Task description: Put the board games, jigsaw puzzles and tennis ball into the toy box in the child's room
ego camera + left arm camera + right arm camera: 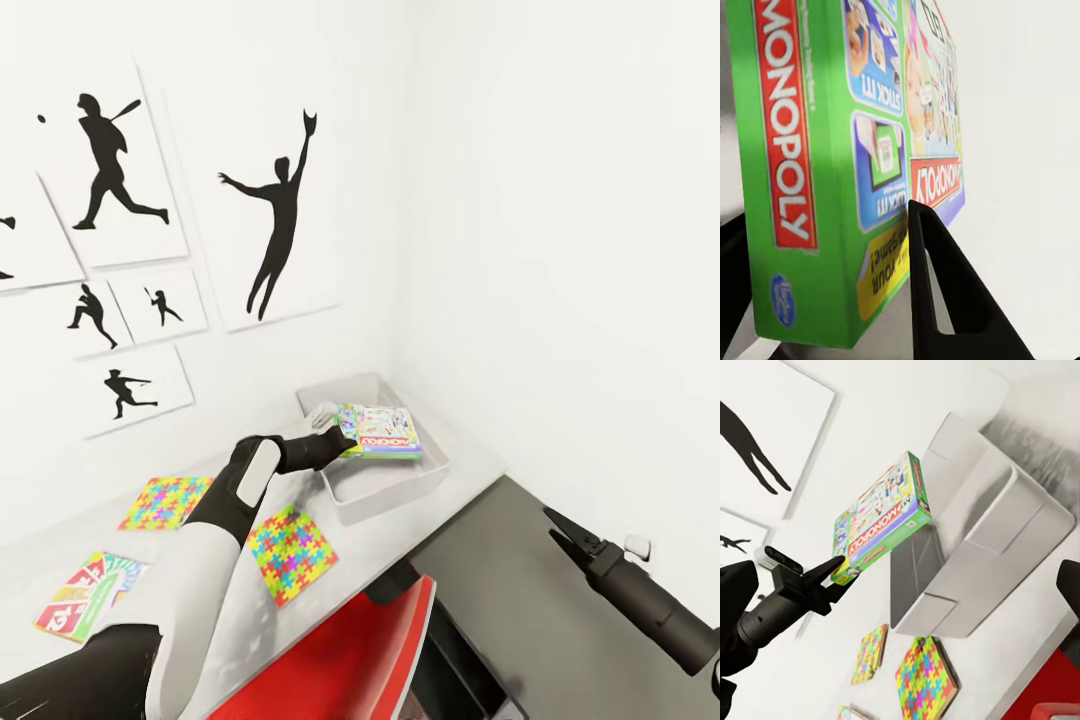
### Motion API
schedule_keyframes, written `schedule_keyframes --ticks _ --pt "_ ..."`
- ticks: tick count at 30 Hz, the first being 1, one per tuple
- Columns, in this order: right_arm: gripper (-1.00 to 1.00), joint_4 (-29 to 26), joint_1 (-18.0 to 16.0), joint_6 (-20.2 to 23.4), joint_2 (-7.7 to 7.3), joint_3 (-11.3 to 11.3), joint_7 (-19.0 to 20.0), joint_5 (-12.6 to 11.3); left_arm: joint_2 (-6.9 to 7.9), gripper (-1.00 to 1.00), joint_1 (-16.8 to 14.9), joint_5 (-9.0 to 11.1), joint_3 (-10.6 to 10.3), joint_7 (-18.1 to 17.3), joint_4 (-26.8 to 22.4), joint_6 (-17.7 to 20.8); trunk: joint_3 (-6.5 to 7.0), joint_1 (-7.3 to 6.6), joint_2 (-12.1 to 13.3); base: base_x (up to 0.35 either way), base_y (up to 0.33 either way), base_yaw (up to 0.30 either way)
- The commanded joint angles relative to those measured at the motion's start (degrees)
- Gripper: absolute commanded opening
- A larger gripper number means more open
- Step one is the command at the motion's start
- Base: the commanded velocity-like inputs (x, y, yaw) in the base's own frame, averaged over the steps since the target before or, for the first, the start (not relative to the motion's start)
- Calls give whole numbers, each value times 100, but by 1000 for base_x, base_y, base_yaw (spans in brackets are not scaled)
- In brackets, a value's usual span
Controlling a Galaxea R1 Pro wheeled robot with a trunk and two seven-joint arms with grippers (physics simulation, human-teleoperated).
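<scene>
My left gripper (pixel 345 440) is shut on a green-edged Monopoly board game (pixel 380 432), holding it tilted in the air over the light-grey toy box (pixel 385 485) at the table's far right end. The game (pixel 832 150) sits between the black fingers (pixel 945 300). From the right wrist camera the game (pixel 881 521) hangs above the toy box (pixel 1020 510). Two jigsaw puzzles (pixel 165 502) (pixel 290 553) lie flat on the table (pixel 470 455). Another board game (pixel 90 592) lies near the left. My right gripper (pixel 553 518) hangs open and empty at the lower right. The tennis ball and bed are out of view.
A red chair (pixel 340 650) stands against the table's front edge, under my left arm. Bare grey floor (pixel 520 600) lies right of the table, below my right gripper. White walls with black sports silhouettes (pixel 275 220) close the corner behind the toy box.
</scene>
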Motion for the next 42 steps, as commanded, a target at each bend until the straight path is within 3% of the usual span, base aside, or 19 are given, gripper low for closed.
schedule_keyframes --ticks 1,7,29,42 --pt "100 0 -6 34 0 -10 17 -5 -8 -100 -6 -10 35 -22 -1 41 -22 3 -13 0 0 0" --pt "100 -1 -6 34 0 -18 65 -4 -8 -100 -8 -6 27 -14 -1 -165 -78 3 -13 0 0 0" --pt "100 1 -6 34 0 -25 215 12 -8 -100 -8 -6 12 -13 -8 -214 -283 3 -13 0 0 0" --pt "100 1 -1 25 14 -94 217 38 -8 -100 -15 -7 7 -13 -10 -220 -301 3 -13 0 0 0"
